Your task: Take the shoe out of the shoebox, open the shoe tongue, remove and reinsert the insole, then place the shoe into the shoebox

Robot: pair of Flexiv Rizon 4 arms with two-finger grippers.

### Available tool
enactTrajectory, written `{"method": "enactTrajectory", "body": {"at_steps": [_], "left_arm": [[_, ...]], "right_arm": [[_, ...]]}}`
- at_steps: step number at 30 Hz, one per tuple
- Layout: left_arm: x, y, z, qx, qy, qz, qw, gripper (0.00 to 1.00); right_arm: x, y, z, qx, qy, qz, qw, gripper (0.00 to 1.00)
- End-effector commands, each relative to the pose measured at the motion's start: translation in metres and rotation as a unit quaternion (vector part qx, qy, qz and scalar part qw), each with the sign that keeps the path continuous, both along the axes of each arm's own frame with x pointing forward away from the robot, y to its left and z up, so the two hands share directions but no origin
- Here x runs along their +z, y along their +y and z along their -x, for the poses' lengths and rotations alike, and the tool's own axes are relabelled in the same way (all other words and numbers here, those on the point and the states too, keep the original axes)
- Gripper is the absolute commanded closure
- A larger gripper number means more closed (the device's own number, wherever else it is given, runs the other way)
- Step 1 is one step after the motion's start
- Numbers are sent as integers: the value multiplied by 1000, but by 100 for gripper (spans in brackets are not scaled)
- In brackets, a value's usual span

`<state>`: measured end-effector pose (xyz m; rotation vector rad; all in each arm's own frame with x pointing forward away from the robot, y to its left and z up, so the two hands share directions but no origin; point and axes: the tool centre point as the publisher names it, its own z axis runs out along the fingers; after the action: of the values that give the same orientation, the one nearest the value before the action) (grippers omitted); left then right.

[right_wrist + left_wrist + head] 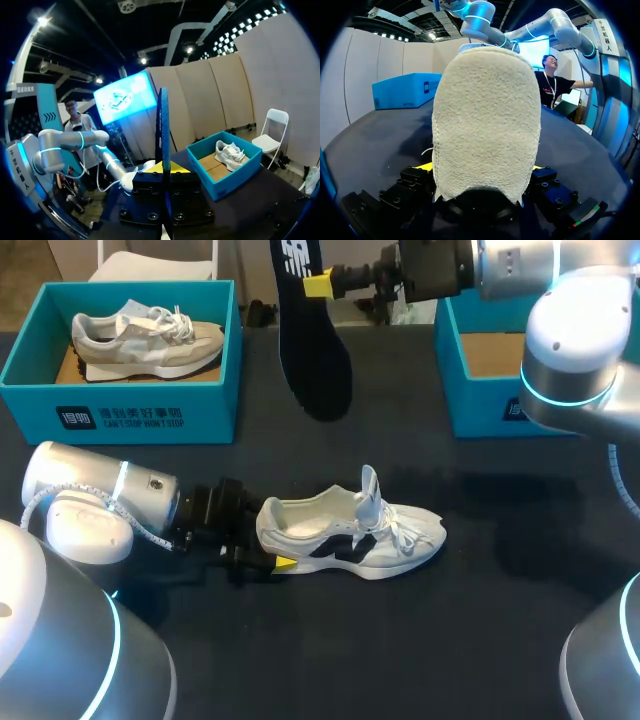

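Left end effector [268, 552] is clamping the white sneaker [350, 532] by its heel on the desk [330, 640]; right end effector [320, 284] is pinching the black insole [315, 350], holding it aloft.

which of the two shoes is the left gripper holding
The white shoe with black side marks on the table; the beige shoe sits in a shoebox.

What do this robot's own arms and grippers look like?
The left arm and right arm are rounded silver-white shells with glowing cyan joint rings. The left gripper and right gripper are black with yellow tips. A white cable loops along the left arm.
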<state>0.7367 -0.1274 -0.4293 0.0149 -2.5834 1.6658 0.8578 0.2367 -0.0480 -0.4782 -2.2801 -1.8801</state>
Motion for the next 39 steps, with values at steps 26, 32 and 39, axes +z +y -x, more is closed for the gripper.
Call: {"method": "enactTrajectory", "body": {"at_steps": [26, 32, 39], "left_arm": [[-5, 0, -3, 0, 0, -1, 1000, 100], [-5, 0, -3, 0, 0, -1, 1000, 100], [-5, 0, -3, 0, 0, -1, 1000, 100]], "right_arm": [[31, 22, 73, -4, 146, -29, 989, 100], [39, 23, 84, -12, 166, -9, 986, 100], [39, 23, 84, -12, 166, -9, 986, 100]]}}
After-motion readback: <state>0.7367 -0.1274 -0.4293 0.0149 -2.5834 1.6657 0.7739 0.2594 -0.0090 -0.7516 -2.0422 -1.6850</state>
